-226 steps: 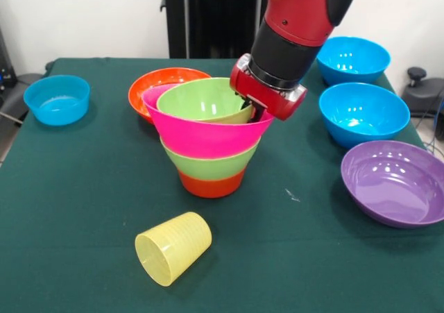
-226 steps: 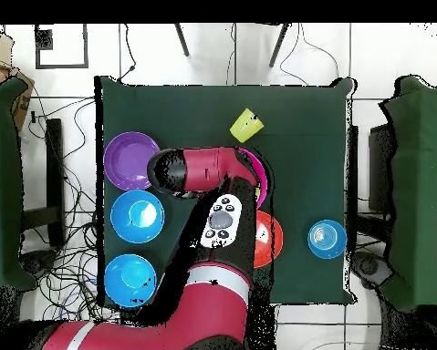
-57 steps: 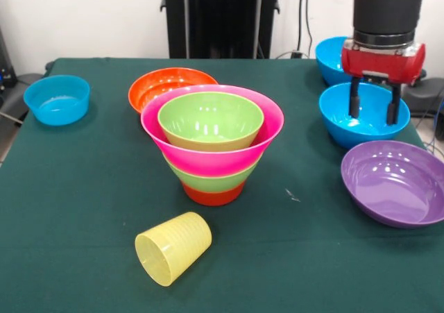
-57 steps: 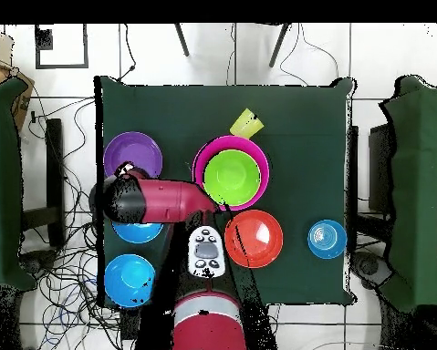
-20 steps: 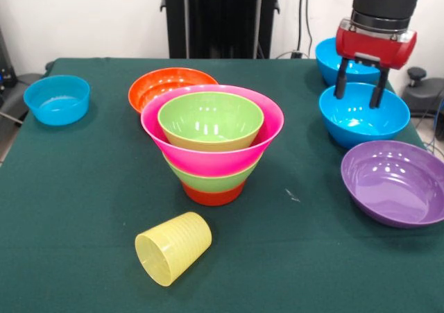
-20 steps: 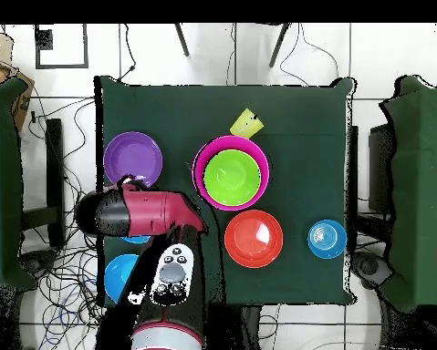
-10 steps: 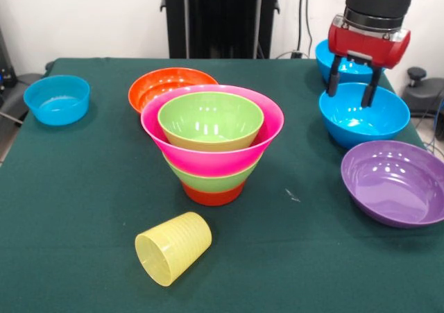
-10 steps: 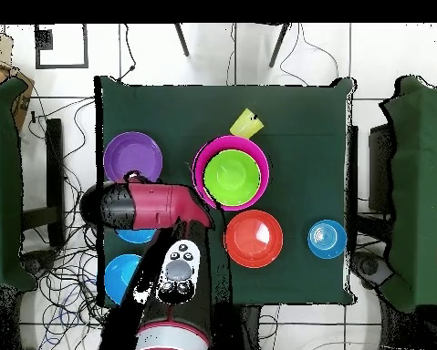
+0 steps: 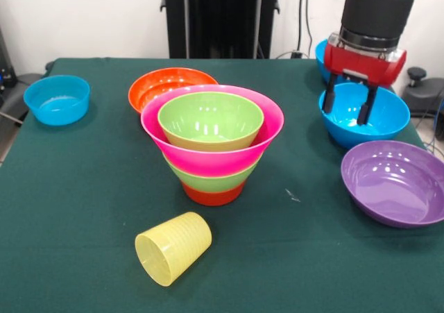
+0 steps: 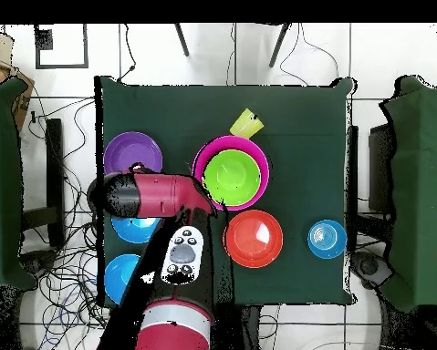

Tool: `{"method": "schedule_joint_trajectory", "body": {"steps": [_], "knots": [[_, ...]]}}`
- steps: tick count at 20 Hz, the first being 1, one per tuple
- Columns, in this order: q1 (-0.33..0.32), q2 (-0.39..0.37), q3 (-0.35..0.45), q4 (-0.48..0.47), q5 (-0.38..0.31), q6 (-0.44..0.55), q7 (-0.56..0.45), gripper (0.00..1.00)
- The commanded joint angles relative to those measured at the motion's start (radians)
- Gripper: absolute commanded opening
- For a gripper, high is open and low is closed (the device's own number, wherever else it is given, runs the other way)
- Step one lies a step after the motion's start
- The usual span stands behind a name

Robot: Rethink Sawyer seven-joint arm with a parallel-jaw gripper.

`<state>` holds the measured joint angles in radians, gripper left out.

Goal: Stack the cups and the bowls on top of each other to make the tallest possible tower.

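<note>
We observe the two-finger claw (image 9: 348, 107) empty, its jaws spread wide, hanging over the near-left rim of the glossy round blue plastic bowl (image 9: 368, 114). Over the last second it shifted left and dropped lower over that bowl, which we judge to be alignment for a rim grasp. The red and black arm (image 9: 369, 28) points down almost vertically. Left of this bowl stands the nested bowl tower (image 9: 211, 143); the ribbed pale-yellow plastic tumbler (image 9: 173, 248) lies tipped in front of the tower.
</note>
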<state>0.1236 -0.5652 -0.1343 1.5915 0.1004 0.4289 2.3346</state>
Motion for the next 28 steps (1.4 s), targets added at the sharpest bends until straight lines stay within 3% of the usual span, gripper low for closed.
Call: {"method": "schedule_joint_trajectory", "body": {"steps": [1,20,28], "knots": [[0.012,0.122,0.033,-0.106,-0.017,0.075,0.069,1.0],[0.033,0.19,0.019,-0.151,-0.001,0.055,0.102,1.0],[0.016,0.23,0.08,-0.119,0.016,-0.051,0.097,1.0]]}}
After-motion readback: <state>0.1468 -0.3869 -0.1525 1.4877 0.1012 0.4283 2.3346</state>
